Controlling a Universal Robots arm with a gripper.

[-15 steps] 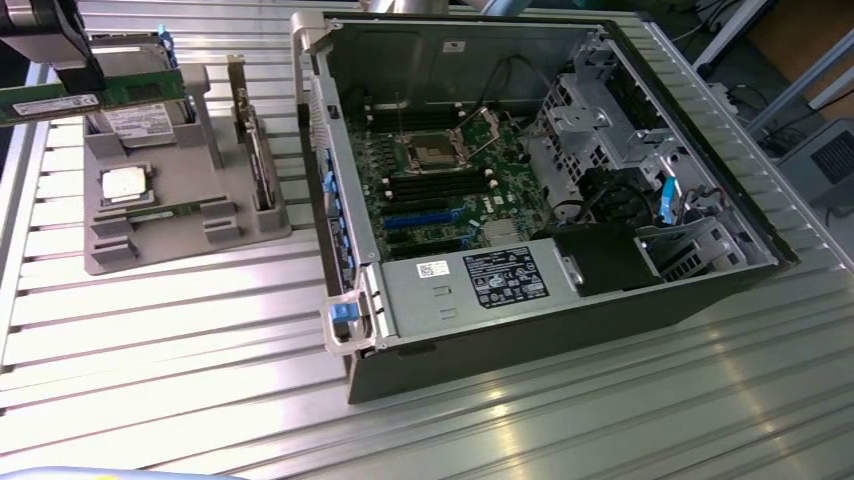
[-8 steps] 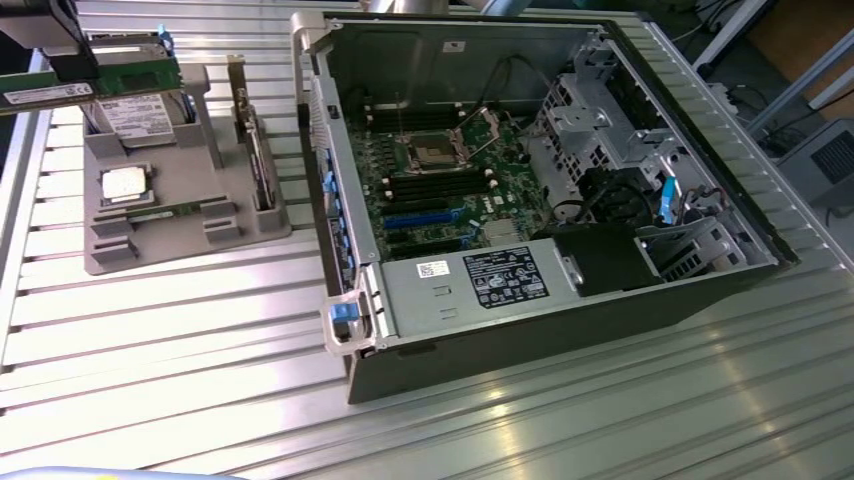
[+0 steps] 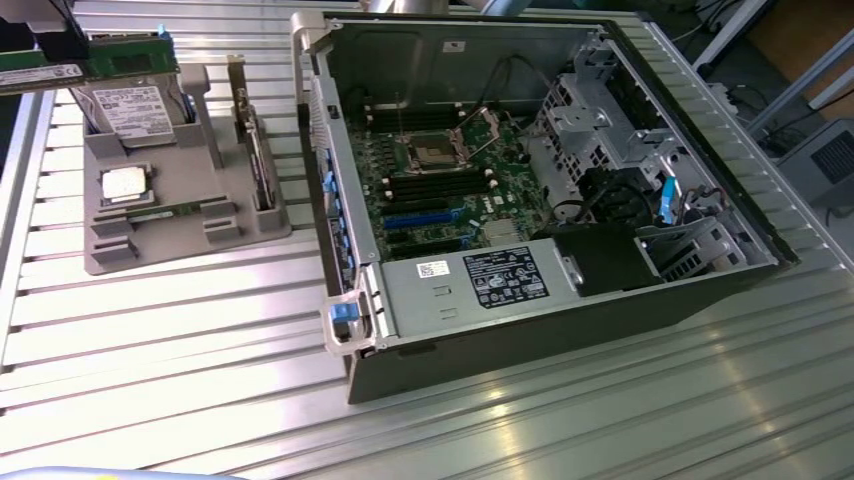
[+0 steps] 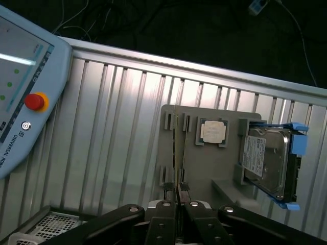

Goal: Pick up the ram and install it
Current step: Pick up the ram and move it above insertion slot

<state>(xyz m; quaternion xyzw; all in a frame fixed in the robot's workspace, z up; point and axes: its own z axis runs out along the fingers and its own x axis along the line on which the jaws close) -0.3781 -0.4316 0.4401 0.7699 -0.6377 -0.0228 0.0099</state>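
Pinching a thin board edge-on, the gripper (image 4: 176, 204) has its two dark fingers (image 4: 164, 206) drawn narrow, and what they clamp between them is the ram (image 4: 176, 148), which runs straight out from the fingertips as a slim line. Beneath that line lies the grey tray (image 4: 225, 115), with small slotted posts to either side of the stick. A square silver processor (image 4: 212, 131) sits in its pocket just beside those posts, and past it a hard drive (image 4: 268, 161) leans in its stand with blue clips at both ends. Off at the table's edge rests a pale control tablet (image 4: 30, 61) with a red button (image 4: 34, 101).

From the exterior view the ram (image 3: 127, 52) hangs at the upper left, above the tray's far end near the drive (its green face and chips show there). A dark card (image 3: 254, 150) stands upright along the tray's side toward that view's right. Well apart from the stick, on the slatted metal table (image 3: 160, 330), the open computer case (image 3: 340, 180) lies on its side, its green main board (image 3: 454, 170) exposed and a labelled power box (image 3: 467, 285) at the near end.
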